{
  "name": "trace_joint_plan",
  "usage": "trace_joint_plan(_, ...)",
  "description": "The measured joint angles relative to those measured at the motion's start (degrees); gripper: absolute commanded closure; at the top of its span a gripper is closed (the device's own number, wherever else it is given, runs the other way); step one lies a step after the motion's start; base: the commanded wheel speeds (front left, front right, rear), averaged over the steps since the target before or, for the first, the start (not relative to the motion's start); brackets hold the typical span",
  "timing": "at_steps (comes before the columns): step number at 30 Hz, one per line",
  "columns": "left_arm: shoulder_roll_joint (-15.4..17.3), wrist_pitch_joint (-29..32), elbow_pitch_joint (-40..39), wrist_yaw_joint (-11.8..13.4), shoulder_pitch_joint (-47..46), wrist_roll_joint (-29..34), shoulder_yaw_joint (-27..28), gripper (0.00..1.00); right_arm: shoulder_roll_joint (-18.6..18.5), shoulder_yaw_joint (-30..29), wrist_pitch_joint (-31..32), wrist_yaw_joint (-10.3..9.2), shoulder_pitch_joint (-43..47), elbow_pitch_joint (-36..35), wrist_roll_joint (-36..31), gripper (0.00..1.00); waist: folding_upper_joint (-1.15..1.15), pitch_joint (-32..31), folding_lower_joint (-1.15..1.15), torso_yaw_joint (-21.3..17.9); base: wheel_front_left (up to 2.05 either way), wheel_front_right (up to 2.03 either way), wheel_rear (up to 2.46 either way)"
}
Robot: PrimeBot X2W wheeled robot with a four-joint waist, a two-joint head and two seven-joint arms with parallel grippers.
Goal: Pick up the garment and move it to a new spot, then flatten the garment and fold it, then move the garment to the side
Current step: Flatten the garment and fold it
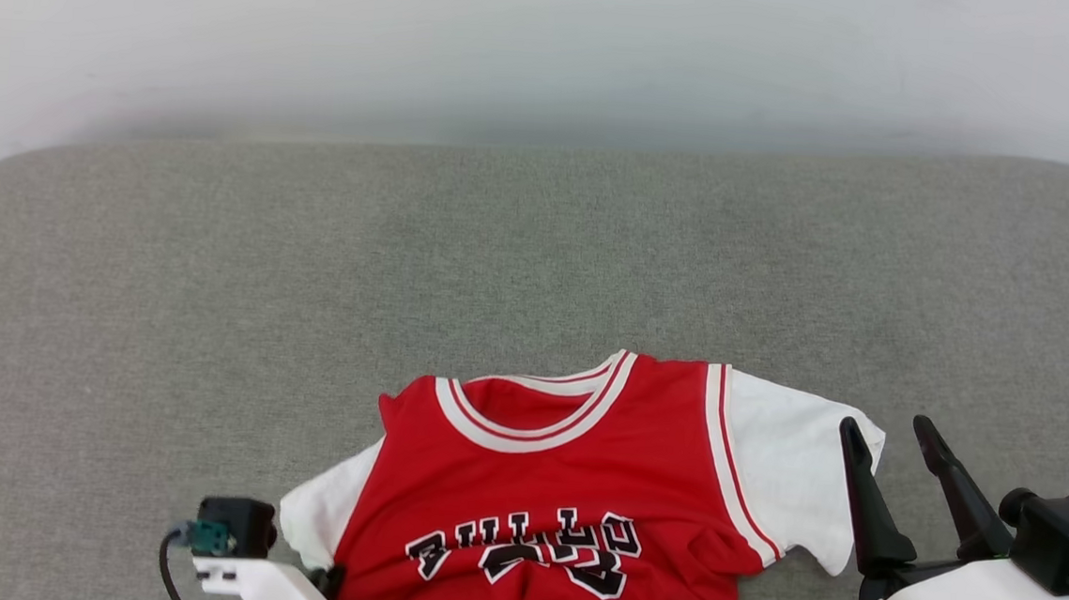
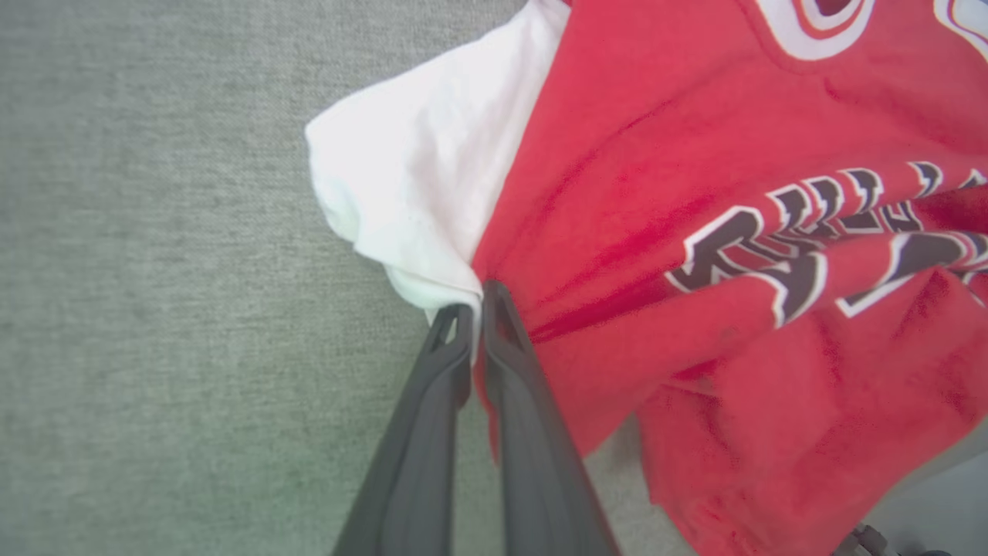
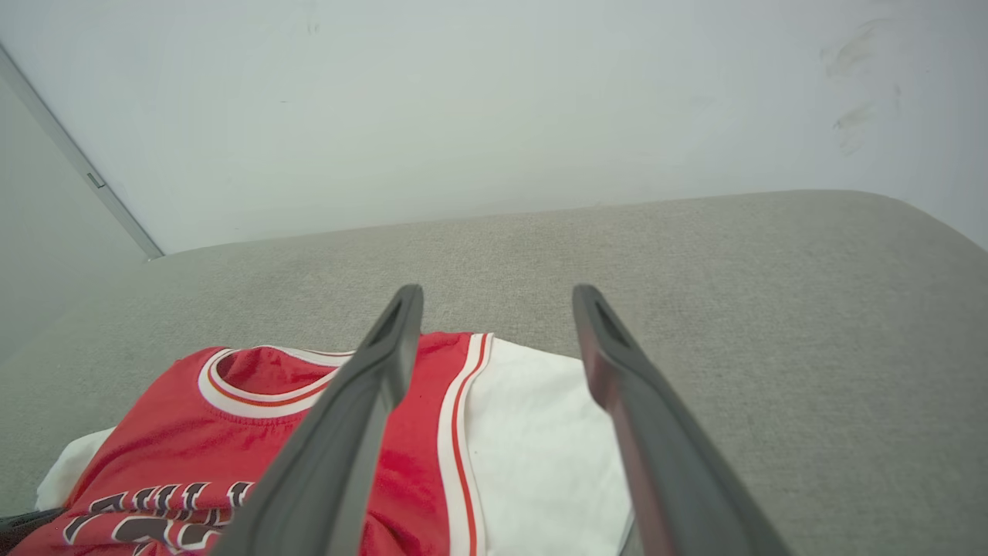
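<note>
The garment [image 1: 560, 471] is a red jersey shirt with white short sleeves, striped trim and black lettering. It lies front-up and rumpled near the front of a grey fabric surface [image 1: 312, 256]. In the left wrist view my left gripper [image 2: 478, 303] is shut on the garment [image 2: 656, 193], pinching the cloth where the white sleeve meets the red body. My right gripper [image 1: 885, 426] stands open high above the other white sleeve's outer edge, with nothing between its fingers. In the right wrist view the right gripper [image 3: 498, 295] has its fingers spread above the garment [image 3: 255, 432].
The grey fabric surface [image 3: 772, 309] stretches wide behind and to both sides of the shirt, with rounded far corners. A pale wall [image 1: 552, 47] rises right behind it.
</note>
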Motion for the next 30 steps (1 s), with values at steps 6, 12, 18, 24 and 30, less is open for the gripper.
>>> trace_joint_plan(6,-2.58,-3.9,-0.81,0.34,2.63,-0.19,-0.22,0.0,0.01,-0.15,1.1,0.0,0.18,-1.46,-1.41,0.0,0.0,-1.88,0.0,0.52,0.0,0.0,0.0)
trace_joint_plan(12,-2.75,-11.44,-3.86,3.04,2.65,3.58,1.74,0.0,0.0,-0.51,2.59,0.0,1.27,-2.87,-1.41,0.0,0.0,-3.87,0.0,0.94,0.0,0.0,0.0)
trace_joint_plan(18,-1.36,-18.11,-7.37,5.26,3.27,6.27,4.74,0.0,0.01,-1.05,3.87,0.0,2.31,-3.11,-0.56,0.0,0.0,-5.25,0.0,1.11,0.0,0.0,0.0)
trace_joint_plan(24,-1.02,-24.77,-9.74,5.84,3.67,7.9,8.25,0.0,0.03,-4.53,7.39,0.0,3.61,-0.54,2.37,0.0,0.0,-5.93,0.0,1.08,0.0,0.0,0.0)
trace_joint_plan(30,-0.49,-26.63,-12.99,6.3,3.71,10.27,10.25,0.0,-2.38,-12.92,17.95,0.0,1.39,9.49,6.36,0.0,0.0,-5.45,-0.01,2.43,0.0,0.0,0.0)
